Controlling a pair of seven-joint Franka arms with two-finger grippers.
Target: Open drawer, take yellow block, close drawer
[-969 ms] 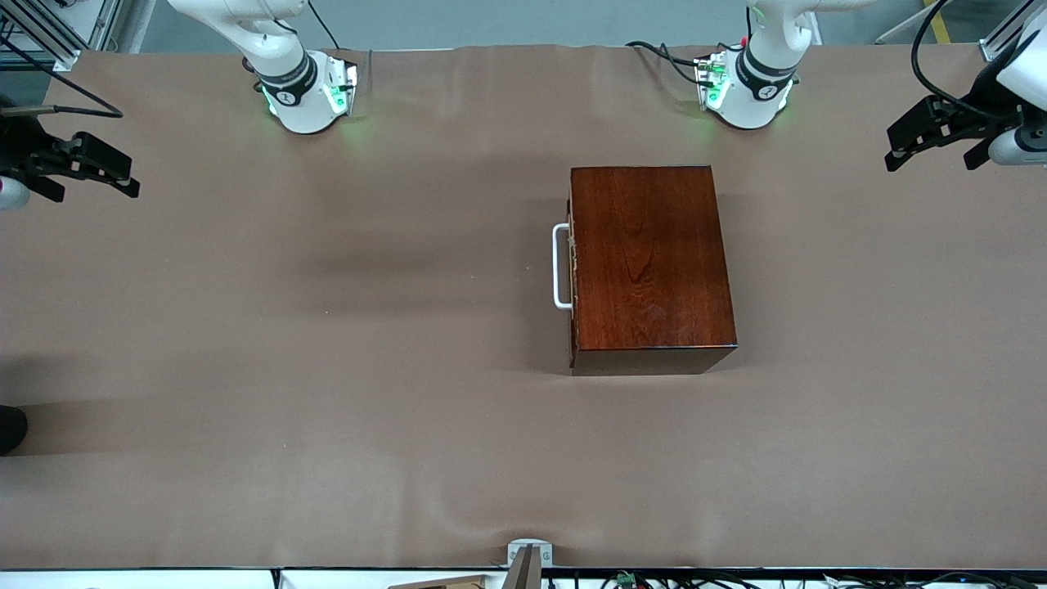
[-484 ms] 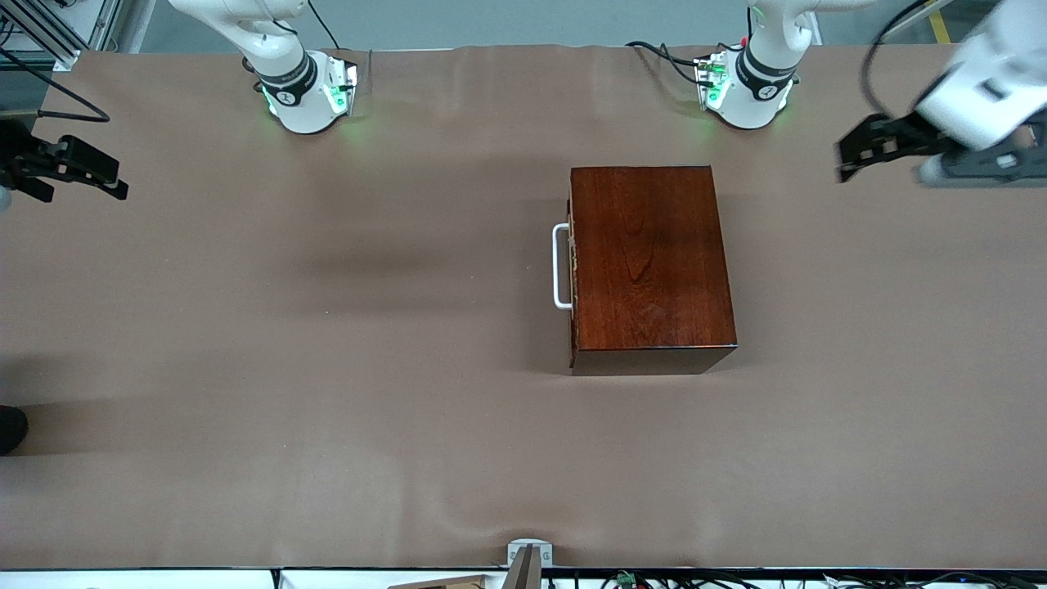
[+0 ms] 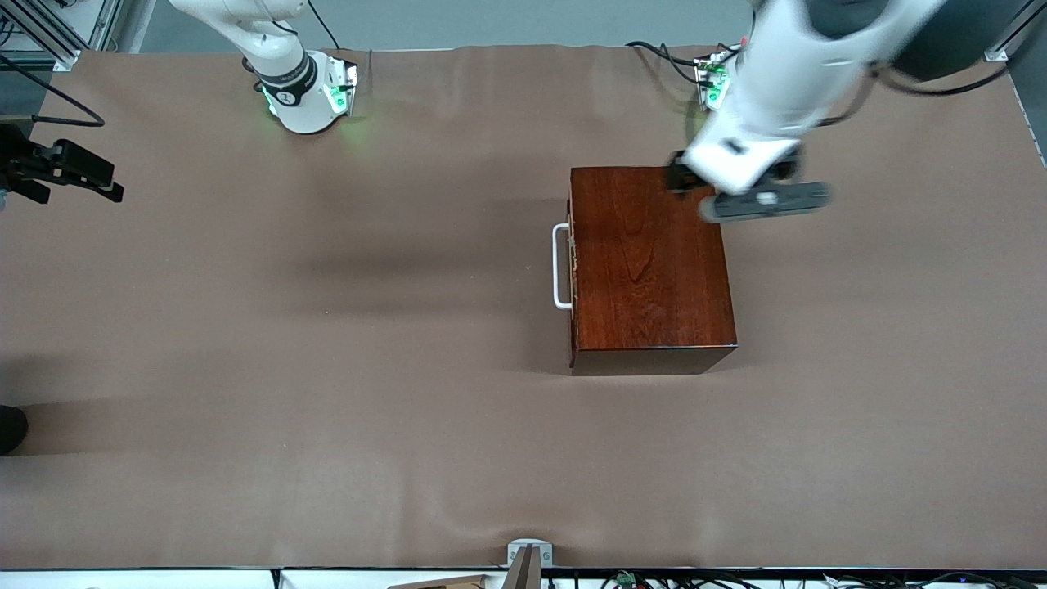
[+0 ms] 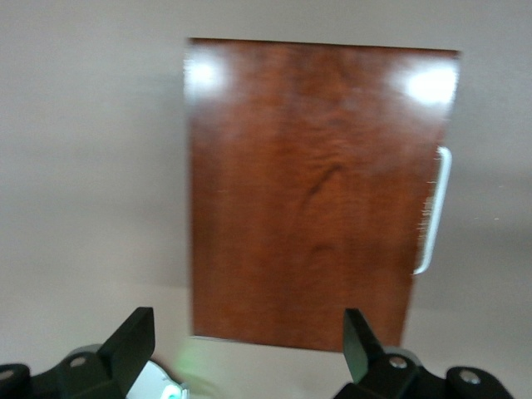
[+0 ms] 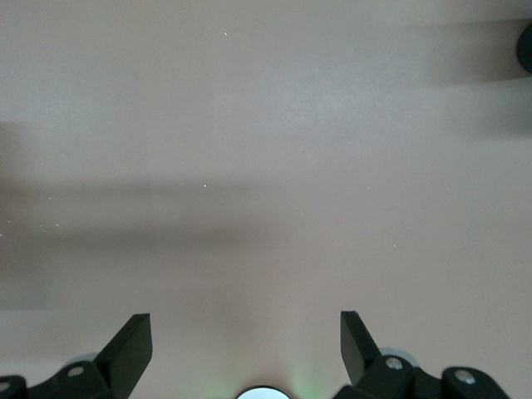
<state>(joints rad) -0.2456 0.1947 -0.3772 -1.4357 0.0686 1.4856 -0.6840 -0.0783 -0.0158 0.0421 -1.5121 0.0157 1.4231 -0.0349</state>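
The dark reddish-brown wooden box (image 3: 646,262) stands mid-table. Its drawer is shut, and the white loop handle (image 3: 561,267) faces the right arm's end of the table. The yellow block is not in view. My left gripper (image 3: 687,178) hangs over the box's corner nearest the arm bases, on the side away from the handle. In the left wrist view the gripper (image 4: 247,337) is open and empty above the box (image 4: 307,191), with the handle (image 4: 436,212) showing. My right gripper (image 3: 114,184) waits at the right arm's end of the table. In its wrist view it (image 5: 245,337) is open over bare table.
The table is covered in brown cloth (image 3: 327,368). The right arm's base (image 3: 307,94) stands at the table's back edge. A small grey bracket (image 3: 530,552) sits at the edge nearest the camera. A dark round thing (image 3: 10,427) shows at the right arm's end.
My left arm has swung in from its end of the table to over the box's corner. My right gripper has drifted slightly outward. The box and drawer have not moved.
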